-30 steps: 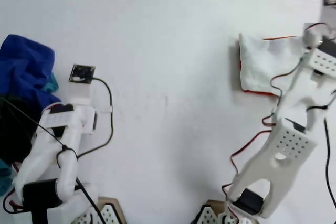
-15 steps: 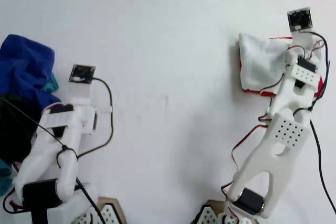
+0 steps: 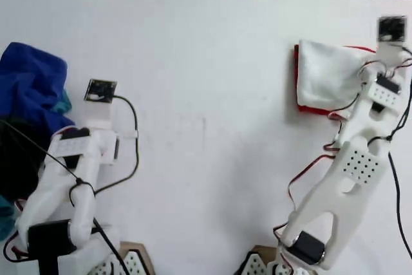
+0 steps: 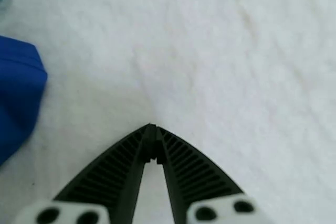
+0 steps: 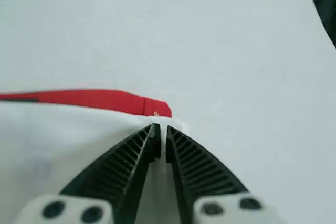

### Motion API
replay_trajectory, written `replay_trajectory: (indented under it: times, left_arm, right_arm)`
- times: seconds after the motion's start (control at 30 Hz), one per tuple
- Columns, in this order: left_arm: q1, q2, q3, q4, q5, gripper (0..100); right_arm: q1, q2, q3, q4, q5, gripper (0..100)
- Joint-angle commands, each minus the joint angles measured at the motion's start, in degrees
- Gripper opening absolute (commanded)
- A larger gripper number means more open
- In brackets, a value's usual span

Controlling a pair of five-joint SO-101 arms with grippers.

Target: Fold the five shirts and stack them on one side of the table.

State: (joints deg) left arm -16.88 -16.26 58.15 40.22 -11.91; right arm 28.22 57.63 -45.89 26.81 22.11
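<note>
At 9 o'clock the unfolded pile of shirts (image 3: pixel 29 88), blue on top, sits at the edge of the table (image 3: pixel 206 43). Just beside it the left jaws are pressed together over bare cloth-free table, holding nothing, seemingly parked until another shirt is due. At 2 o'clock the white shirt (image 3: pixel 325 82) lies folded on the red shirt (image 3: pixel 297 85), and the right jaws are pinched on its 3 o'clock edge, probably to square it over the red one.

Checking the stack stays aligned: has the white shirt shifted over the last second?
Yes. The white shirt slid right, toward the right edge of the table, uncovering the red shirt along its left side.
</note>
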Motion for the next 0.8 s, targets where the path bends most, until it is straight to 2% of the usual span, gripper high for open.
replay_trajectory:
  times: [0.0,0.2,0.37,0.57,0.77]
  left_arm:
    - [-0.09,-1.93,-0.22,-0.88,-0.35,3]
    - [-0.09,-1.93,-0.22,-0.88,-0.35,3]
    - [-0.09,-1.93,-0.22,-0.88,-0.35,3]
    - [-0.09,-1.93,-0.22,-0.88,-0.35,3]
    - [-0.09,-1.93,-0.22,-0.88,-0.35,3]
  right_arm:
    - [-2.59,-12.0,-1.41,6.11,-7.3,2.7]
    - [-6.11,-21.32,-1.41,17.1,-7.91,2.8]
    - [-6.37,-28.44,-1.32,28.62,-7.91,2.8]
    - [-8.66,-37.14,-1.32,48.22,-7.65,2.7]
    - [-15.6,-45.23,-1.32,66.86,-7.56,2.9]
